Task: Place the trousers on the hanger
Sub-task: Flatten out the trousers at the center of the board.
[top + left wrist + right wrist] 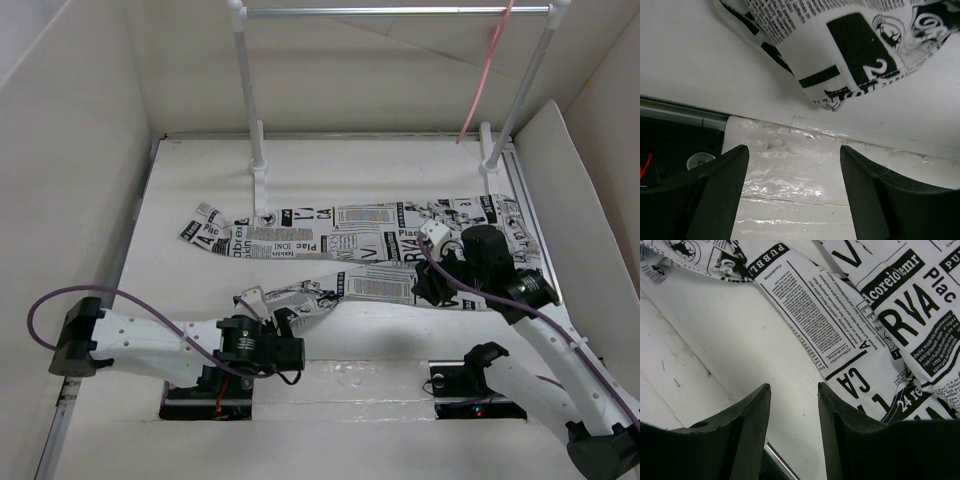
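Two legs of the soft white newspaper-print cloth trousers [370,240] lie flat on the white surface [200,170], well apart from the thin pale pink rod hanger [487,70], which hooks on the rack's silver bar [400,12]. Left gripper [792,165]: jaws wide, empty, just short of near leg's cuff. Right gripper [794,390]: jaws partly parted, empty, beside the waist end. Nothing lifted yet; grasping, carrying and draping all remain.
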{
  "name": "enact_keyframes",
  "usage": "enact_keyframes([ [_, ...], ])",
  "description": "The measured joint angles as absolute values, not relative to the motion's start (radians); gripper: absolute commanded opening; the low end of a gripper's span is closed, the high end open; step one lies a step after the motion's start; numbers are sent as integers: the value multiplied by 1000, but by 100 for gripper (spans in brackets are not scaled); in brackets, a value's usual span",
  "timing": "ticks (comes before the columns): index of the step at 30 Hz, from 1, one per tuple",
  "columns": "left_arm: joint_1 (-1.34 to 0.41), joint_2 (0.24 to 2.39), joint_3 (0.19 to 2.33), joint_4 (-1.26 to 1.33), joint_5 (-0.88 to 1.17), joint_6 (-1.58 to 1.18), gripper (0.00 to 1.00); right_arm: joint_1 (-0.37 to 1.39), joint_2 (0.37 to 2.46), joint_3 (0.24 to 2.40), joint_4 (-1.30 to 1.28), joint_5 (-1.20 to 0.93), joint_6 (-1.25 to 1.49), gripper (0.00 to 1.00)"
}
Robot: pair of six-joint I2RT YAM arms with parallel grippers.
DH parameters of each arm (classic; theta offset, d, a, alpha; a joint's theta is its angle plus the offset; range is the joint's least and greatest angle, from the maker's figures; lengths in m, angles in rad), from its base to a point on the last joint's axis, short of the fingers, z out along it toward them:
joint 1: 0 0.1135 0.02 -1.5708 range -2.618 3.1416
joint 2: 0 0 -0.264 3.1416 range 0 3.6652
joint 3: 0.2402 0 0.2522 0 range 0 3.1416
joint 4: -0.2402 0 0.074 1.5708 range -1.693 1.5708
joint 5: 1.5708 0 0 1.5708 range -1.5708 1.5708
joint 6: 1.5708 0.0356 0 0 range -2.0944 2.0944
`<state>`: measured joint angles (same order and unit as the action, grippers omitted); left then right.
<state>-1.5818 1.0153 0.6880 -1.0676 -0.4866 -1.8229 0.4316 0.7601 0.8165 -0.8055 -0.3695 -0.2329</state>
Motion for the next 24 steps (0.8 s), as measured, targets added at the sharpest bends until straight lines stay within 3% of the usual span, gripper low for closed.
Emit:
enact_keyframes([
  [7, -1556, 990, 680, -1053, -557, -1867, 69, 431, 795, 809, -783, -430, -248, 48],
  [12, -1542, 1080, 686, -1060, -613, -1888, 58, 431, 823, 802, -765, -450, -248, 48],
  [17, -1258, 1193, 751, -955, -639, -1747, 56, 431, 833, 802, -744, -461, -252, 48],
  [24, -1134, 1204, 855, -890, -683, -1612, 50, 431, 820, 802, -760, -457, -274, 48],
])
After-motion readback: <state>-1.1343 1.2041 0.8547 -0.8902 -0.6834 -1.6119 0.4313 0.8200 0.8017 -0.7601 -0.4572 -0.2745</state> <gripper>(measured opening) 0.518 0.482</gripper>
